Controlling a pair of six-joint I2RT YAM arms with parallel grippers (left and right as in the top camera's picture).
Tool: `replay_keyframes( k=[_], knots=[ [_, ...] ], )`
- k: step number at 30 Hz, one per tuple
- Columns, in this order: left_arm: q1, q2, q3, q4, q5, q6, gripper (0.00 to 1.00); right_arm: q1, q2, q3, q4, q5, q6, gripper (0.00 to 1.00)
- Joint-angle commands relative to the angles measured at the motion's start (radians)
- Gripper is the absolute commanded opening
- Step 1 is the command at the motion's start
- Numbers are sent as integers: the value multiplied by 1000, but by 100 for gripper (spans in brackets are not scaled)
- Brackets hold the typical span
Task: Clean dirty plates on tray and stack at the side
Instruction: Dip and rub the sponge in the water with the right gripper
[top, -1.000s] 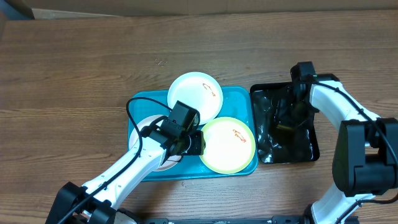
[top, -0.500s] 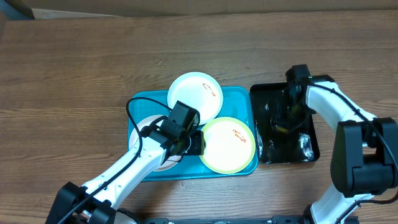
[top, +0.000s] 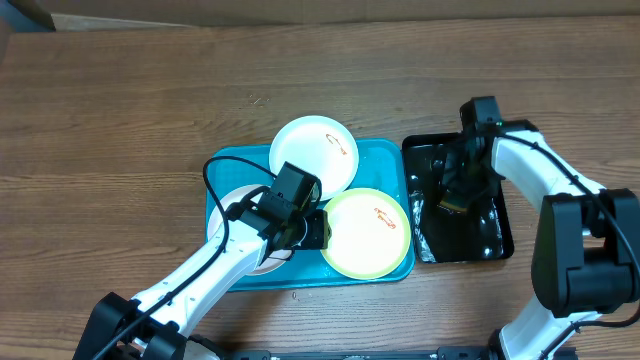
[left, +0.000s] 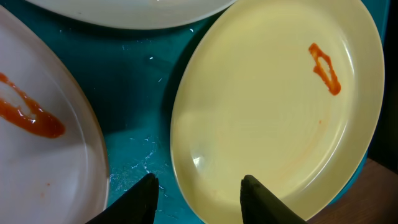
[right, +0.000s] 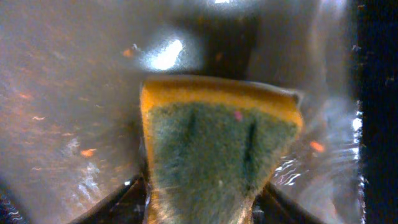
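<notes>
The turquoise tray (top: 390, 160) holds three plates, each with an orange smear. A white plate (top: 313, 152) lies at its far edge. A pale yellow-green plate (top: 365, 232) lies front right and also shows in the left wrist view (left: 267, 106). A second white plate (top: 243, 200) lies left, mostly under my left arm, and also shows in the left wrist view (left: 37, 143). My left gripper (left: 198, 193) is open, its fingers either side of the yellow-green plate's left rim. My right gripper (right: 202, 199) is shut on a yellow-and-green sponge (right: 217, 137) low in the black tray (top: 495, 235).
The black tray stands just right of the turquoise tray and looks wet and shiny, with small orange specks (right: 317, 146). Bare wooden table (top: 130, 110) lies left of and behind the trays.
My right gripper has shifted the sponge a little inside the black tray. The left arm and the plates have not moved.
</notes>
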Motion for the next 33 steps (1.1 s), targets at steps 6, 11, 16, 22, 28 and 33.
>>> replay_keyframes(
  k=[6,11,16,22,28,33],
  knots=[
    [-5,0,-5,0,-11,-9,45,0,4,18,-11,-10,23,47],
    [-5,0,-5,0,-11,-9,45,-2,4,84,-45,6,22,67],
    [-5,0,-5,0,-12,-9,46,-2,4,67,-6,48,23,70],
    [-5,0,-5,0,-12,-9,46,-2,9,10,100,47,28,72],
    [-5,0,-5,0,-12,-9,46,-2,11,0,153,46,30,4],
    [-5,0,-5,0,-16,-9,46,-2,10,2,173,46,29,66]
  ],
)
